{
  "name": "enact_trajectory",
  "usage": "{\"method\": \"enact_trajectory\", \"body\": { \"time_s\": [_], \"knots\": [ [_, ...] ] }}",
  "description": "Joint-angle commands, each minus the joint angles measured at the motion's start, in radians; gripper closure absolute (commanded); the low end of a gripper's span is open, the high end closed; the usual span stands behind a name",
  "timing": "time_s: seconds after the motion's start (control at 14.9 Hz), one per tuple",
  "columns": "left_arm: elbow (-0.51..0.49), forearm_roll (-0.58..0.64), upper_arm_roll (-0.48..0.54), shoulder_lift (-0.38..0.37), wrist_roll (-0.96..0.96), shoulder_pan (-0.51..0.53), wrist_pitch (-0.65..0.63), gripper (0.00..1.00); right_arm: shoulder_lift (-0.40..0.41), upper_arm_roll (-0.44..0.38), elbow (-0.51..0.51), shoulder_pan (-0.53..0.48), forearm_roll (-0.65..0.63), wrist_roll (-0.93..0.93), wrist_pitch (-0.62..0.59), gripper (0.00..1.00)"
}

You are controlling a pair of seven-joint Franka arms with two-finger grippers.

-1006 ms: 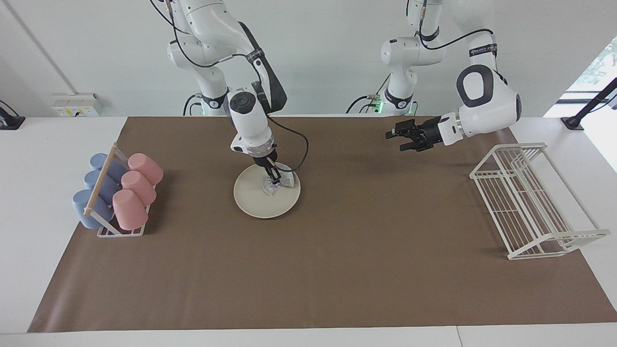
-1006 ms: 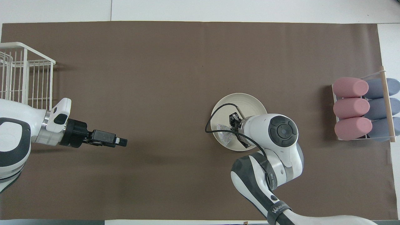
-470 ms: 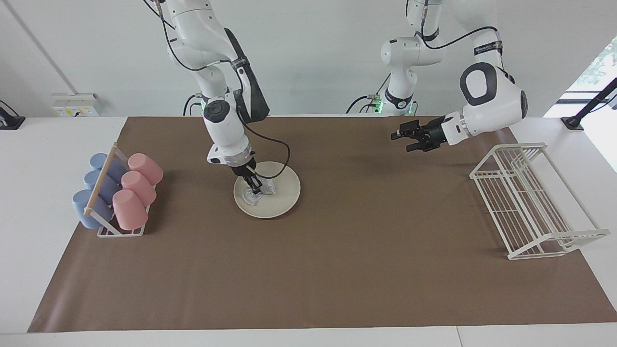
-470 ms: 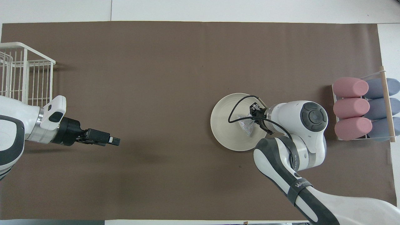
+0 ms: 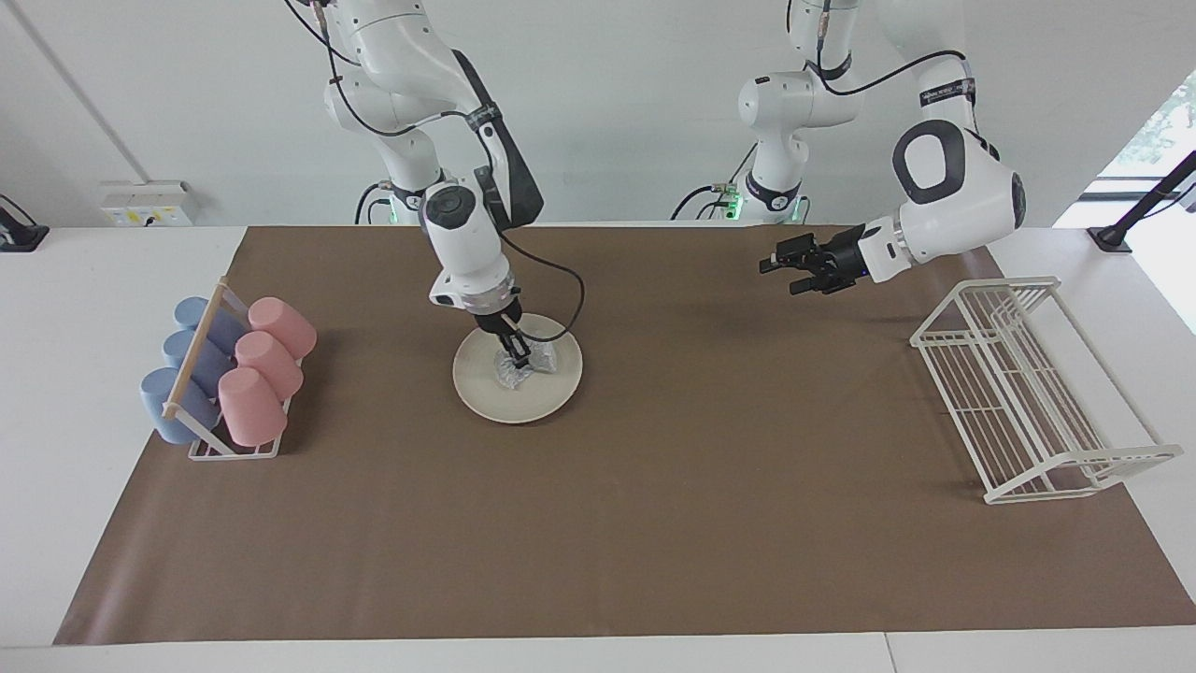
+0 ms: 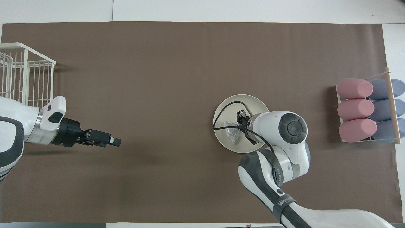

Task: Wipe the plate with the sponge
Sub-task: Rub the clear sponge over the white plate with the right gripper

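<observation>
Since half a second ago, the right gripper [image 5: 519, 358] has dragged the silvery-grey wrinkly mesh sponge [image 5: 517, 371] a short way across the plate. It is clamped on the sponge, pressing it onto the round cream-white plate [image 5: 486, 393], left of centre in the facing view. That view shows the fingertips meeting the sponge; overhead, the arm's wrist covers part of the plate [image 6: 226, 104]. The left gripper [image 5: 773, 266] hovers over the brown mat at upper right, jaws apart, waiting.
</observation>
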Motion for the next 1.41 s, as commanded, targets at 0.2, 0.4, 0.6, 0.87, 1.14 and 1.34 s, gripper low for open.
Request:
{"method": "enact_trajectory", "body": {
  "time_s": [0.2,0.4,0.6,0.87,1.14,1.34],
  "knots": [
    [0.037,0.077,-0.005,0.011,-0.036,0.01,0.004,0.0,0.014,0.002,-0.005,-0.021,-0.013,-0.046,0.024,1.0],
    [0.037,0.077,-0.005,0.009,-0.095,0.009,0.009,0.0,0.02,0.002,-0.005,-0.12,-0.014,-0.267,0.019,1.0],
    [0.037,0.077,-0.005,0.008,-0.125,0.006,0.018,0.0,0.024,0.002,0.001,-0.15,-0.013,-0.333,0.021,1.0],
    [0.037,0.078,-0.013,0.008,-0.187,-0.016,0.046,0.0,0.02,0.005,-0.003,-0.122,-0.013,-0.222,0.015,1.0],
    [0.039,0.078,-0.014,0.006,-0.188,-0.017,0.044,0.0,0.014,0.004,-0.002,0.013,-0.013,0.059,0.018,1.0],
    [0.039,0.078,-0.013,0.006,-0.187,-0.017,0.044,0.0,0.012,0.005,0.0,0.034,-0.013,0.09,0.015,1.0]
  ]
}}
